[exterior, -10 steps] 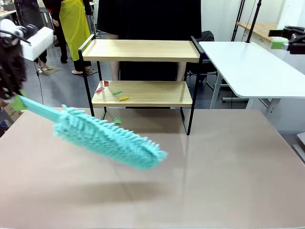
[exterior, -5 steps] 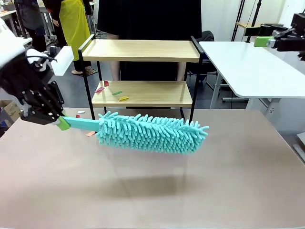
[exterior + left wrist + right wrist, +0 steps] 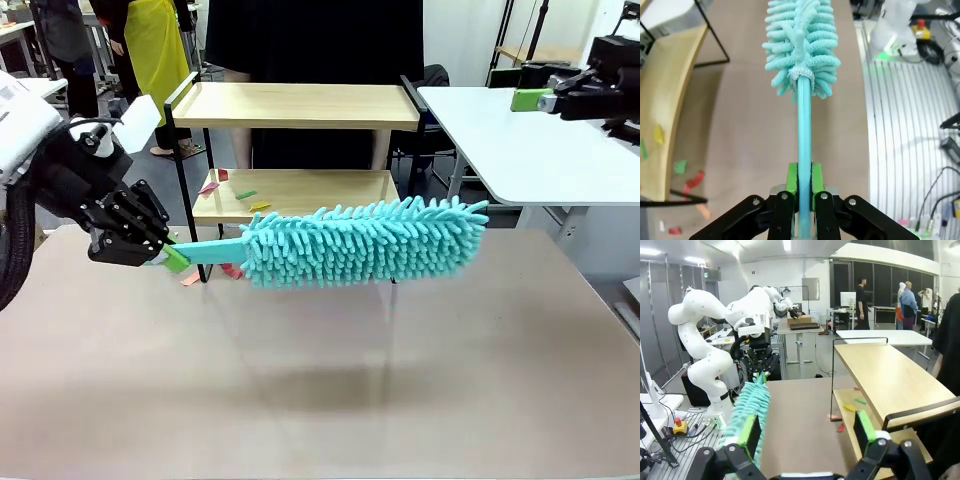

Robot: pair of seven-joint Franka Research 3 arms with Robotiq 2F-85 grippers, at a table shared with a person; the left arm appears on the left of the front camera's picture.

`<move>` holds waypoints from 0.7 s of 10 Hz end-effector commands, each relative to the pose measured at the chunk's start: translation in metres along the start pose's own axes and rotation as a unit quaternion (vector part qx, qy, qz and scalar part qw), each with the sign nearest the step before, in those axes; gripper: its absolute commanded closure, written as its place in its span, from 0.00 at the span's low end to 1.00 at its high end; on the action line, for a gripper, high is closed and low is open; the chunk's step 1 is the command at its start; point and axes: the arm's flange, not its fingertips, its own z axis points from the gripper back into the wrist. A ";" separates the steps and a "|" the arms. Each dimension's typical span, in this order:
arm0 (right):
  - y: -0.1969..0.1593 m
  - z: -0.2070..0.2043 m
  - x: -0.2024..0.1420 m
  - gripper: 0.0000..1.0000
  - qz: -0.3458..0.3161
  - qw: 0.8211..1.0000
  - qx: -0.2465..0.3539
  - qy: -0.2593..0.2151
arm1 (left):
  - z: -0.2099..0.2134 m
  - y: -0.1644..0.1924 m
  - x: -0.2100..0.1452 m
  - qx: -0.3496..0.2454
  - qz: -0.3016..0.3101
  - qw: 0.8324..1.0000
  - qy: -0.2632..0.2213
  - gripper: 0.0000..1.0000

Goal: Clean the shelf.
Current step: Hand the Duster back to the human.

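Shelf (image 3: pixel 300 150) stands at the table's twelve o'clock, its lower board partly hidden by a teal duster (image 3: pixel 365 243) pinched by the left gripper (image 3: pixel 172 258). Right gripper (image 3: pixel 807 432) hangs spread, empty.

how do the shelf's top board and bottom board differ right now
The shelf's top board is bare, while the bottom board carries small coloured scraps near its left end. From the front, the top board is in full view, while the teal duster, held in the left gripper, crosses in front of the bottom board's front edge. Both are light wood in the same thin black frame.
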 end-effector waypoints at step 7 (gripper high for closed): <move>0.051 -0.023 0.000 0.00 0.024 0.999 -0.028 0.001 | -0.004 -0.002 0.004 -0.007 0.002 1.000 -0.012 0.87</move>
